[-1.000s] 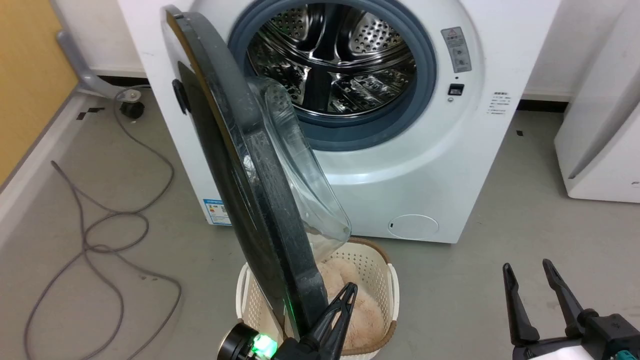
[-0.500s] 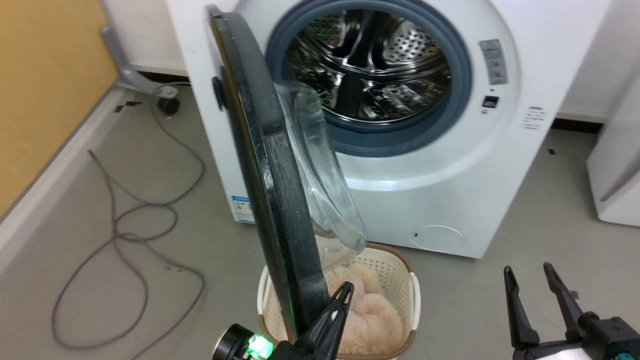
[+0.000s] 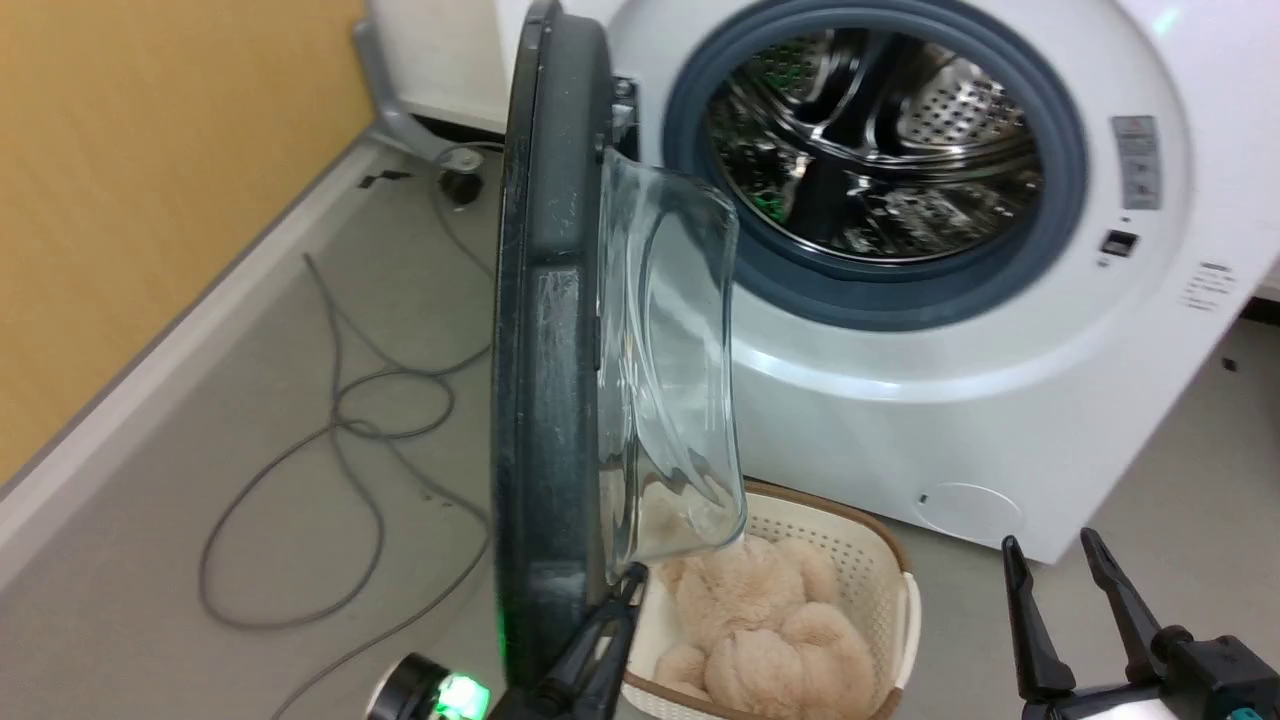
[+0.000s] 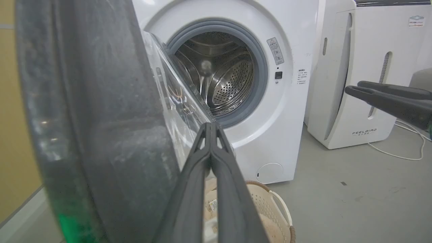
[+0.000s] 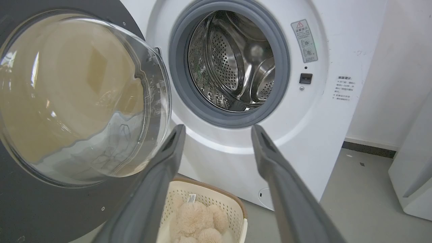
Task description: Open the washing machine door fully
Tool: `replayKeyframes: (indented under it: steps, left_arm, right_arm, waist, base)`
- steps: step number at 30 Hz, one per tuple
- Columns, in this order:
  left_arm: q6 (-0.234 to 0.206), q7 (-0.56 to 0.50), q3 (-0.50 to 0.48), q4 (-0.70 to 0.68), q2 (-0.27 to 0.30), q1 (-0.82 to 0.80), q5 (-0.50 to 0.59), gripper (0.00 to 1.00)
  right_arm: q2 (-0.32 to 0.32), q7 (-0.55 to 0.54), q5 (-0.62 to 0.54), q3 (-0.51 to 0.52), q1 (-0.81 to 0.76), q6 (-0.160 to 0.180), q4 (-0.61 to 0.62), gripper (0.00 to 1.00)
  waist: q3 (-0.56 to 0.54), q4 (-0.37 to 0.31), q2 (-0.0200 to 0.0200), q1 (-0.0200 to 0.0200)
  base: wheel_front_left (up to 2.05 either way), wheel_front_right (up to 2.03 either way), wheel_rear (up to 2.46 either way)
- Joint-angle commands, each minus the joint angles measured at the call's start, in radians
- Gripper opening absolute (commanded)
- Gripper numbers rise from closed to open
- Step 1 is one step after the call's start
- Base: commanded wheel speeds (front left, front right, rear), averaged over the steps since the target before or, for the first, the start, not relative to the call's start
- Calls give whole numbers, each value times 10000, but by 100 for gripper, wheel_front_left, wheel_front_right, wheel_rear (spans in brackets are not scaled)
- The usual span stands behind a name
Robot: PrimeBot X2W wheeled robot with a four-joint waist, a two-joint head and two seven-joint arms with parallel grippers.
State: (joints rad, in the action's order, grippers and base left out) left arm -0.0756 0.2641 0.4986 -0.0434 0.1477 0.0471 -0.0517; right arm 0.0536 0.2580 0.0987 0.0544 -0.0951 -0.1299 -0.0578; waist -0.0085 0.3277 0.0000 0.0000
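Left gripper [image 4: 211, 124]: its two dark fingers [image 4: 189, 189] are pressed together at the tips, with nothing between them. In the head view the tip sits at the lower inner edge of the washing machine door [image 3: 545, 350], just under the glass bowl window [image 3: 670, 350]. Whether it touches cannot be told.

Right gripper [image 3: 1050, 542]: fingers well apart, nothing held. It hangs over bare floor, well apart from the door and in front of the machine's lower right corner.

The door is swung out from the washing machine [image 3: 1000, 400] and appears edge-on in the head view, roughly square to the white front. The hinge side is at the left of the steel drum [image 3: 880, 150]. The matte inner rim is scuffed and dusty. The drum opening with its grey gasket [image 3: 1060, 200] is fully exposed.

A cream perforated basket [image 3: 895, 575] holding a beige plush toy [image 3: 760, 620] stands on the floor below the door's free edge, just before the machine.

The floor [image 3: 200, 560] is smooth grey, with a loose grey cable [image 3: 350, 430] looped across it. A yellow wall panel [image 3: 150, 150] with a pale skirting runs along the left. A white FEELBIRD-marked appliance [image 4: 354, 84] stands beside the washer.
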Motion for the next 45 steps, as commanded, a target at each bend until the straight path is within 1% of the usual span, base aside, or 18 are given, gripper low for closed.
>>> replayKeyframes:
  steps: [1,3,11,12,14,19,24,30,35,42,45]
  left_arm:
    - [-87,-24,-92,-44,76,166,13,0]
    - [-187,-38,-212,-106,152,263,-35,0]
    - [-757,-60,-1210,-109,575,646,-442,0]
    - [-930,-62,-1675,12,730,635,-662,0]
    - [-1064,-59,-2103,135,806,617,-931,0]
    - [-1199,-46,-3023,580,1122,443,-1456,0]
    - [-1226,-33,-3823,1108,1310,91,-1955,0]
    - [-1182,-27,-4979,1535,1297,-503,-2461,0]
    - [-1001,-26,-5785,1798,1239,-1088,-2529,0]
    - [-788,-25,-7012,2569,1354,-1961,-2589,0]
    - [-533,-25,-7524,3023,1408,-2324,-2775,0]
  right_arm:
    - [-34,38,104,-19,-22,-8,-9,100]
    - [-34,38,125,-37,-27,-8,-17,100]
    - [-34,38,181,-31,-26,-8,-26,100]
    - [-34,38,167,-62,0,-8,-36,100]
    - [-34,38,150,-98,26,-8,-40,100]
    - [-34,38,105,-92,62,-8,-78,100]
    - [-34,38,15,-72,117,-8,-89,100]
    - [-34,38,-140,-7,367,-8,-57,100]
    - [-34,38,-258,69,529,-8,-28,100]
    - [-34,38,-394,100,846,-8,-9,100]
    - [-34,38,-481,93,990,-8,3,100]
  waist:
    - [-1,196,0,0]
    - [9,317,0,0]
    - [98,654,0,0]
    - [143,690,0,0]
    - [174,671,0,0]
    - [284,595,0,0]
    - [499,441,0,0]
    - [910,182,0,0]
    - [1257,29,0,0]
    - [1705,-240,0,0]
    - [1910,-388,0,0]
  base:
    - [0,0,0]
    - [0,0,0]
    - [0,0,0]
    - [0,0,0]
    - [0,0,0]
    - [0,0,0]
    - [0,0,0]
    - [0,0,0]
    - [0,0,0]
    - [0,0,0]
    - [0,0,0]
